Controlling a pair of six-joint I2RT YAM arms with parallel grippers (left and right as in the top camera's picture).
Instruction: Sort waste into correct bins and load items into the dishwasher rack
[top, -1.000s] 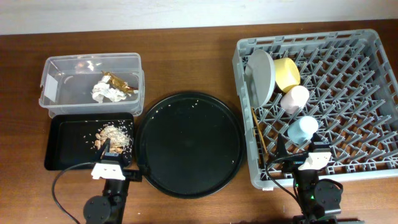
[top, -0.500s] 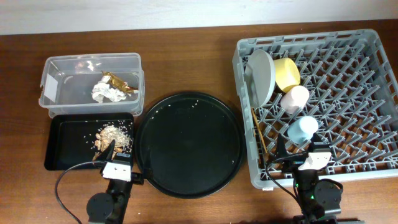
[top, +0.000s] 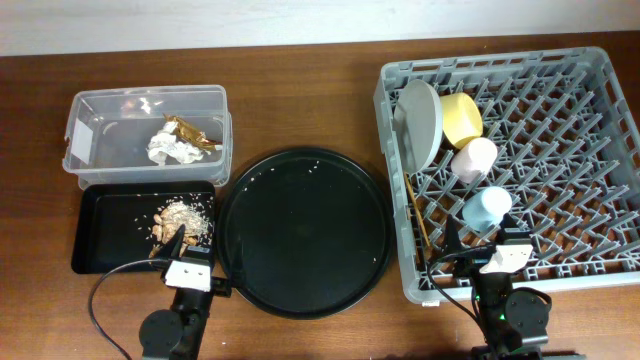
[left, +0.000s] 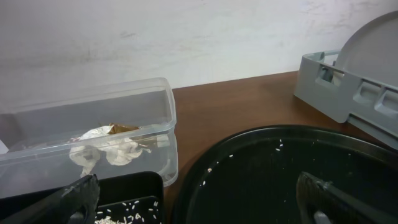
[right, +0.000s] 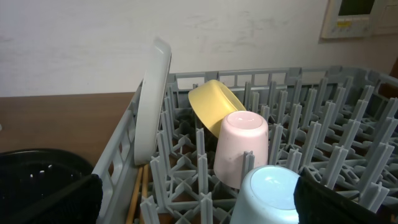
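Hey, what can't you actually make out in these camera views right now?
- Chopsticks: overhead, partly hidden among the rack pegs.
- Blue cup: right wrist, cut off by the bottom edge.
- Scraps: left wrist, the pile and most of the tray fall below the bottom edge.
- Foil: left wrist, blurred behind the tub wall.
- Left fingers: left wrist, only the tips show.

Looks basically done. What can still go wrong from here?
1. Rice grains lie scattered on the round black tray, so the waste sorting may count as unfinished.
2. The chopsticks lie flat along the left wall of the dishwasher rack; they could slip through the grid if it is moved.
3. The plate stands on edge at the rack's left side; a bump might tip it.
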